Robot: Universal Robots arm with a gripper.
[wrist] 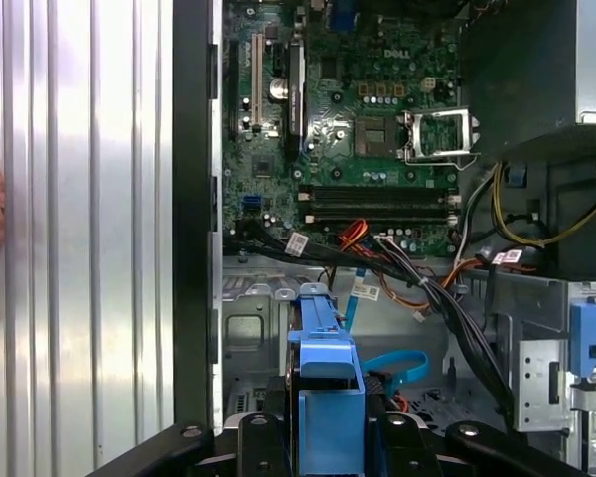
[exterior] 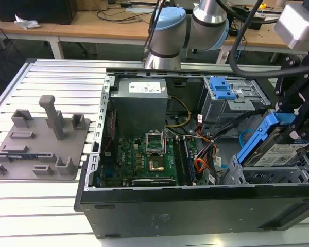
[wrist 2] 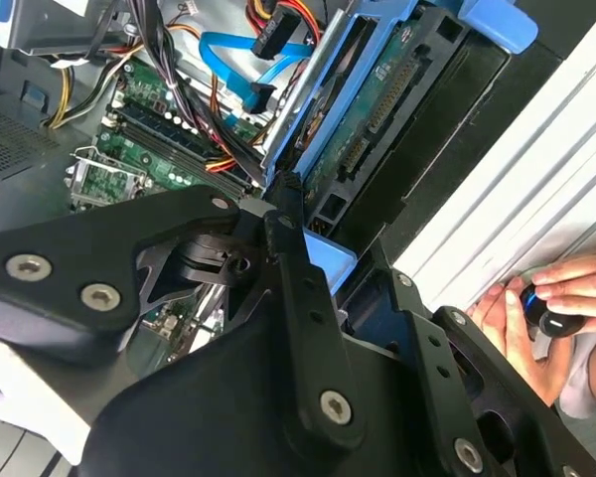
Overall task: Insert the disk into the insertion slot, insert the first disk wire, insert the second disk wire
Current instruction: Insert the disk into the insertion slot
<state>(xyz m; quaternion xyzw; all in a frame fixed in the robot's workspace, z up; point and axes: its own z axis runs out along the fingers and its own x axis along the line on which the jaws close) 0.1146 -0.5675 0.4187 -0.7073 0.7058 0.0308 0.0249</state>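
Note:
My gripper (exterior: 292, 135) is shut on the disk (exterior: 279, 152), a silver drive with a white-and-blue label in a bright blue caddy (exterior: 257, 138). The disk hangs tilted, its low end just over the insertion slot (exterior: 268, 176), a grey perforated cage at the case's corner on the exterior view's right. In the first wrist view the fingers of the gripper (wrist: 325, 439) flank the caddy (wrist: 323, 363). The light blue second disk wire (wrist 2: 233, 50) loops loose beside the disk (wrist 2: 377, 99). The red/orange first disk wire (wrist 2: 283, 12) ends in a dark plug nearby, unplugged.
The open black case holds a green motherboard (exterior: 144, 159), a grey power supply (exterior: 141, 90) and a larger bay with a blue latch (exterior: 224, 90). A grey fixture block (exterior: 41, 139) sits on the slatted table. A person's hand (wrist 2: 566, 298) rests beside the case.

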